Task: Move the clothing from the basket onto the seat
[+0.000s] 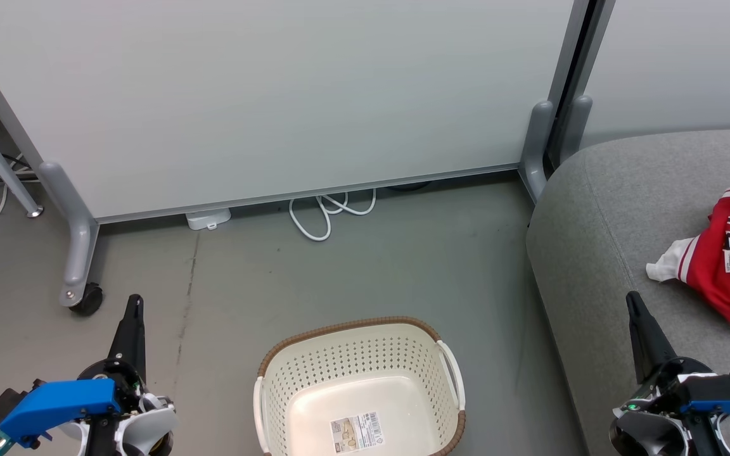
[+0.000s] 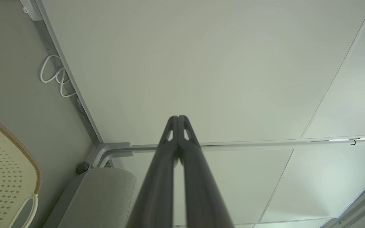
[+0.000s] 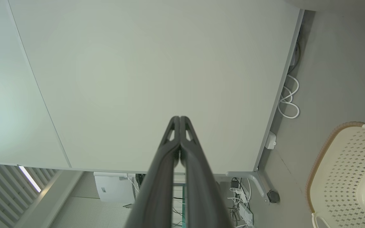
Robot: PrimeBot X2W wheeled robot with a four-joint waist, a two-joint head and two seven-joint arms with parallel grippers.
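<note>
From the head view, the basket [image 1: 352,354] sits on the floor [image 1: 403,266] at 6 o'clock. Its bowl shows nothing but a paper label [image 1: 357,432] on the bottom. The clothing [image 1: 729,272] lies in a red heap with white trim and striped edging on the seat [image 1: 606,209], out at 3 o'clock and well apart from the basket. The heap runs off the picture's edge, so I cannot count the garments. My left gripper [image 1: 134,301] hangs at 8 o'clock and my right gripper [image 1: 632,300] at 4 o'clock. Both are clenched on nothing, with their fingers pointing up toward 12.

In the left wrist view, the left gripper's [image 2: 178,118] fingers are pressed together with nothing between them, aimed at a pale partition panel [image 2: 201,63]. The basket wall [image 2: 5,171] curves in at 8 o'clock, a corner of the seat [image 2: 106,193] sits at 7, and a looped white cable [image 2: 55,79] lies at 10.

In the right wrist view, the right gripper [image 3: 180,119] is likewise closed and empty. The basket [image 3: 341,164] is at 4 o'clock and the cable [image 3: 288,101] at 3.

As I read it, the transfer looks done: the clothes are on the cushion, the basket is cleared and both arms are parked. If anything is left, it is only confirming that nothing is hidden under the near rim.
</note>
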